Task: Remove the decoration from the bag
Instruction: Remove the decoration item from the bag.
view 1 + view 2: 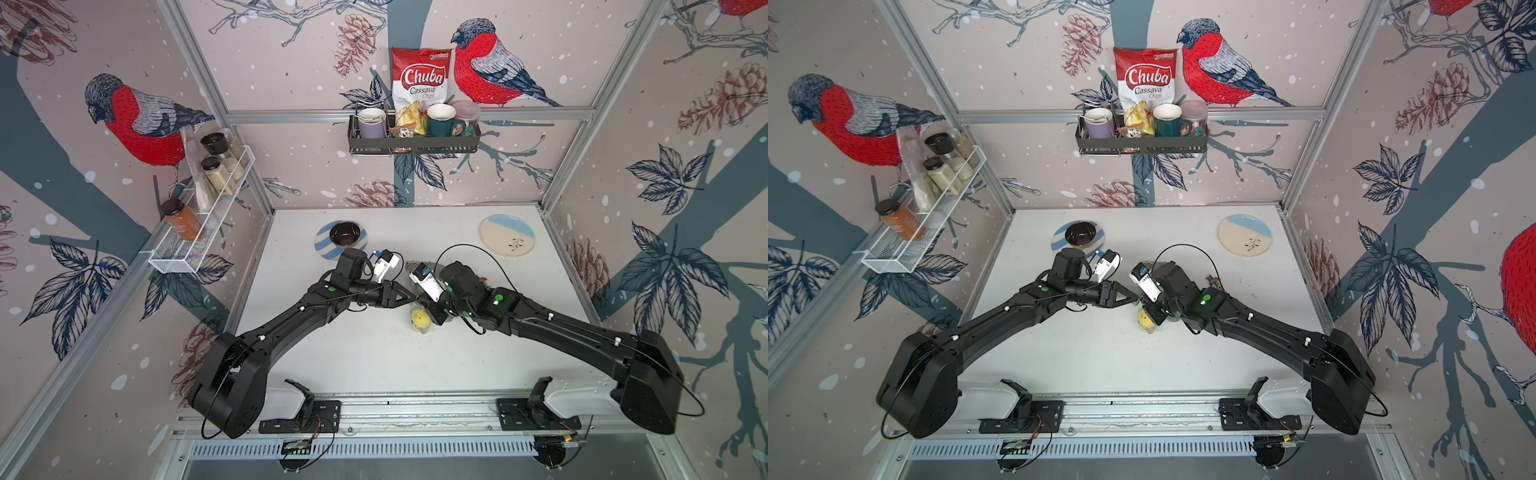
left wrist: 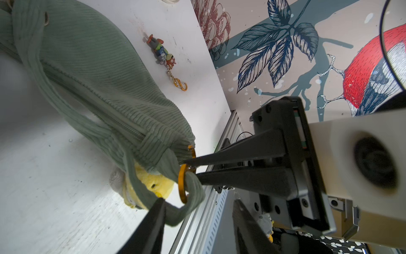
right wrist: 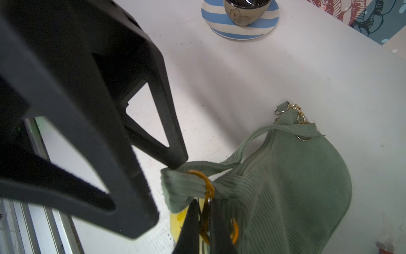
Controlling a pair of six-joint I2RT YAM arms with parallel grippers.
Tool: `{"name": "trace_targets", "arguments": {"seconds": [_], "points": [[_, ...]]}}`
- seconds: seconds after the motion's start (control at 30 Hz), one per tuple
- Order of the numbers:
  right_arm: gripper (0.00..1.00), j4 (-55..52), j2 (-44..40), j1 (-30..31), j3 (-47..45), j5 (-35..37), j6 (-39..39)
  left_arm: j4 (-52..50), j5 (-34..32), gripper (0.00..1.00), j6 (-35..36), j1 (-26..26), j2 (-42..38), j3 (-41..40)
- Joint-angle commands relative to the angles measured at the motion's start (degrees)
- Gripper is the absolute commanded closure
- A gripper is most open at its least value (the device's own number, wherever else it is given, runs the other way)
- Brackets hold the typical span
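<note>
Right gripper (image 2: 190,169) is pinched tight on the orange clip (image 3: 206,184), the ring threaded through the strap (image 3: 180,187) at one end of the bag (image 3: 296,187). The yellow plush (image 1: 420,320) hangs off that clip above the white surface (image 1: 374,353), tucked right under the bag's corner. The bag itself, green and ribbed, lies mid-surface beneath the right wrist, almost hidden in both top views. Left gripper (image 1: 409,298) comes in from the opposite side, jaws partly apart and gripping nothing, one fingertip (image 3: 179,159) pressed against the folded strap beside the clip. To the right of the bag, a small figurine keychain (image 2: 161,51) lies loose on the surface.
</note>
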Motion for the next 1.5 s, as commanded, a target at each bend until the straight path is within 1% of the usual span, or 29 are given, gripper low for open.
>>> {"name": "trace_targets", "arguments": {"seconds": [0.0,0.1,0.23,0.37,0.43,0.57,0.7,0.8,0.93,1.0,1.1,1.2,1.3,1.37,1.43,1.47], "points": [[1.00,0.23,0.10,-0.10,0.77,-0.55,-0.16,-2.43,-1.84,0.57,4.71,-1.02,-0.54,0.23],[1.00,0.23,0.14,-0.18,1.00,-0.61,0.16,-1.45,-2.42,0.64,4.77,-1.66,-0.63,0.15],[1.00,0.37,0.18,-0.18,1.15,-1.01,0.62,-1.14,-3.44,0.78,4.62,-1.70,-0.21,0.53],[1.00,0.14,0.36,-0.17,1.47,-1.15,1.03,-1.50,-5.55,0.93,4.20,-1.94,-0.32,1.77],[1.00,-0.25,0.56,-0.09,1.80,-0.95,1.35,-3.55,-7.66,1.00,4.77,-2.32,-0.64,2.85],[1.00,-1.49,1.35,-0.19,3.07,0.95,2.97,-10.16,-12.86,1.00,7.60,-4.06,-2.12,6.00],[1.00,-2.57,3.11,-0.09,4.88,2.24,5.56,-9.92,-15.88,1.00,5.56,-6.63,-3.30,5.98],[1.00,-1.27,2.78,-0.19,4.94,2.11,7.60,-7.04,-17.73,1.00,2.91,-7.41,-3.56,3.42],[1.00,2.21,0.69,-0.34,3.04,-0.45,9.46,-1.52,-19.88,1.00,-0.87,-7.42,-4.02,-1.30],[1.00,5.25,-1.17,-0.56,0.68,-2.94,10.38,0.90,-20.47,1.00,-2.34,-7.42,-3.82,-2.75],[1.00,11.57,-3.33,-0.98,-2.60,-6.62,12.25,3.35,-20.77,1.00,-3.72,-7.42,-3.58,-3.57],[1.00,11.00,-2.79,-1.57,-2.54,-6.70,13.02,5.02,-20.81,1.00,-4.13,-7.42,-4.99,-3.67],[1.00,13.83,-1.52,-2.27,-3.23,-7.12,15.57,6.42,-20.13,1.00,-4.70,-7.42,-6.41,-2.87],[1.00,16.01,0.46,-1.96,-2.78,-7.08,17.94,6.00,-19.73,0.96,-4.77,-7.42,-6.54,-2.00],[1.00,18.39,2.39,-1.00,-2.10,-6.93,20.22,4.96,-19.73,0.87,-3.94,-7.37,-6.47,-1.56],[1.00,19.33,2.95,-0.43,-1.94,-6.71,20.88,3.01,-20.09,0.80,-2.88,-7.34,-6.64,-1.09]]}}
